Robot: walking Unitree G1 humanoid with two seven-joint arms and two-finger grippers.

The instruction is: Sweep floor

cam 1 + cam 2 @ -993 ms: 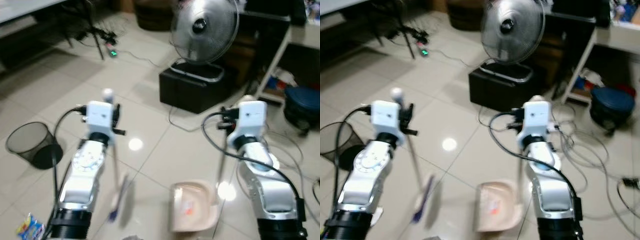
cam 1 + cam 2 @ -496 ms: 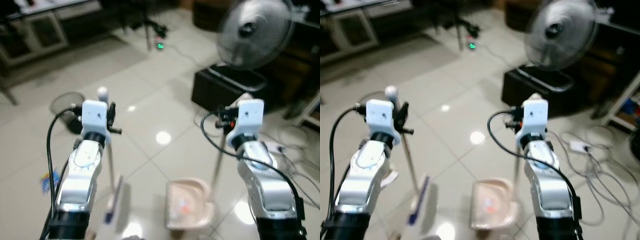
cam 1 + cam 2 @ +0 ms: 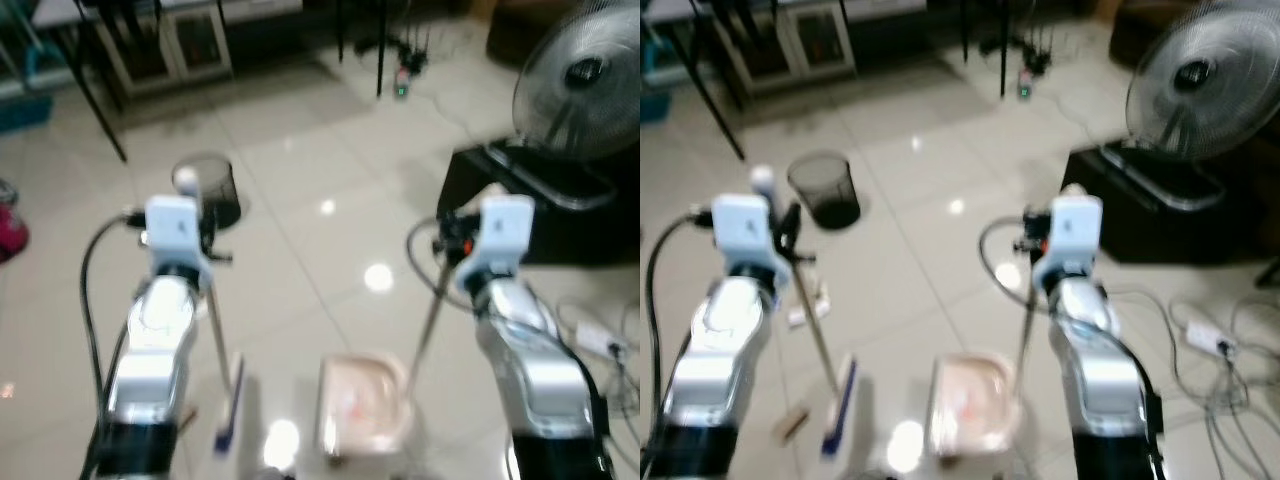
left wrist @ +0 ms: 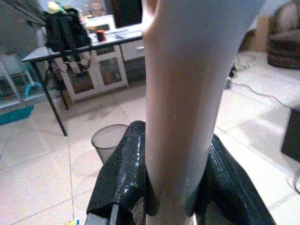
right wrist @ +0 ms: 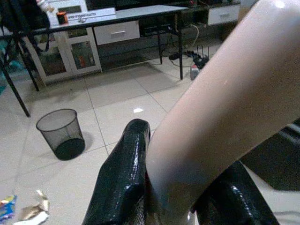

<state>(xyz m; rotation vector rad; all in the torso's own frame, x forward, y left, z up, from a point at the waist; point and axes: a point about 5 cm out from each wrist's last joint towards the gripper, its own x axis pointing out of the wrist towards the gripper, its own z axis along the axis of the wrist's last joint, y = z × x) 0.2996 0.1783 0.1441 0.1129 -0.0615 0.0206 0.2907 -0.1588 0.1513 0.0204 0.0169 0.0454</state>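
My left gripper point(image 4: 174, 190) is shut on the pale broom handle point(image 3: 212, 322), its black fingers point(image 4: 121, 176) on either side of the shaft. The broom's blue-bristled head point(image 3: 228, 408) rests on the tiles below my left arm. My right gripper point(image 5: 174, 199) is shut on the pale upright handle point(image 3: 428, 320) of the pink dustpan point(image 3: 360, 404). The pan stands on the floor between my arms, with a reddish speck inside. Scraps of litter point(image 3: 806, 305) lie on the tiles left of the broom.
A black mesh bin point(image 3: 825, 189) stands beyond my left arm. To the right are a standing fan point(image 3: 588, 82) on a black box point(image 3: 520, 205) and loose cables point(image 3: 1208, 342). Table legs point(image 3: 98, 105) and white cabinets point(image 3: 815, 40) line the back.
The whole view has swung left: the bin now sits ahead of my left arm and the fan has slid to the right edge. Both grippers keep their holds.
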